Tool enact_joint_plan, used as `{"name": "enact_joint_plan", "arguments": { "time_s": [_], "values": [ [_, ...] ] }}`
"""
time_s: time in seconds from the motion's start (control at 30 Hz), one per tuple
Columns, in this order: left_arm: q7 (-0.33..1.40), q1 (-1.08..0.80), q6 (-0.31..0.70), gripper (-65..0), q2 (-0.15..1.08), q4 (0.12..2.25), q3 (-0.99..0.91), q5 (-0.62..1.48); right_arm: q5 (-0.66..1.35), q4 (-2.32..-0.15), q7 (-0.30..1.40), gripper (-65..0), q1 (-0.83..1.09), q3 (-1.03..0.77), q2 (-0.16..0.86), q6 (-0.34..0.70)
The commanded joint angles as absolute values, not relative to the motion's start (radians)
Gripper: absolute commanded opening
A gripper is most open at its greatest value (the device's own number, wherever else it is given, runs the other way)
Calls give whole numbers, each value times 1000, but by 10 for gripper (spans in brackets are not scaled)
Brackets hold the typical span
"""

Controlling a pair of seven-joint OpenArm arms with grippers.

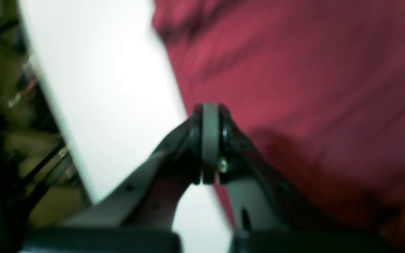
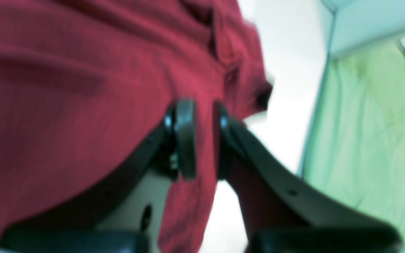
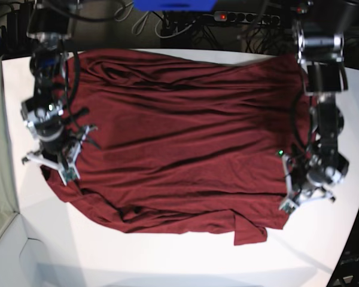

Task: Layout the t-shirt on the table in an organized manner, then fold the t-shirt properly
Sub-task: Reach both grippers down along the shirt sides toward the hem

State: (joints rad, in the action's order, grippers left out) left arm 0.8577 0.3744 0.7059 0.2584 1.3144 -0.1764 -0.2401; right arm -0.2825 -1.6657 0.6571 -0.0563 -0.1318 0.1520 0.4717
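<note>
The t-shirt (image 3: 179, 143) lies spread across the table (image 3: 167, 263), frame centre; one arm stands at each side edge.

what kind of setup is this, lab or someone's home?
Most likely a robotics lab bench: two arms work a maroon t-shirt on a plain white table, with a power strip and loose cables along the far edge.

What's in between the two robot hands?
In the base view, wrinkly t-shirt covers the whole stretch between the right gripper and left gripper.
</note>
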Motion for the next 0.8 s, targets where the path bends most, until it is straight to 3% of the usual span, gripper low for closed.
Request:
{"name": "enact_joint_plan", "arguments": {
  "time_s": [0.0, 0.17, 0.4, 0.77],
  "values": [
    [852, 433, 698, -649, 255, 1271, -182, -246, -286, -1632, 641, -569, -117, -134, 162, 460],
    [737, 615, 698, -648, 180, 944, -180, -246, -286, -1354, 636, -569, -318, -134, 159, 460],
    [469, 734, 698, -648, 166, 533, -180, -246, -286, -1030, 610, -569, -526, -134, 157, 460],
    [323, 711, 593, -646, 213, 446, -182, -243, -289, -737, 420, -569, -573, -140, 208, 455]
  ]
}}
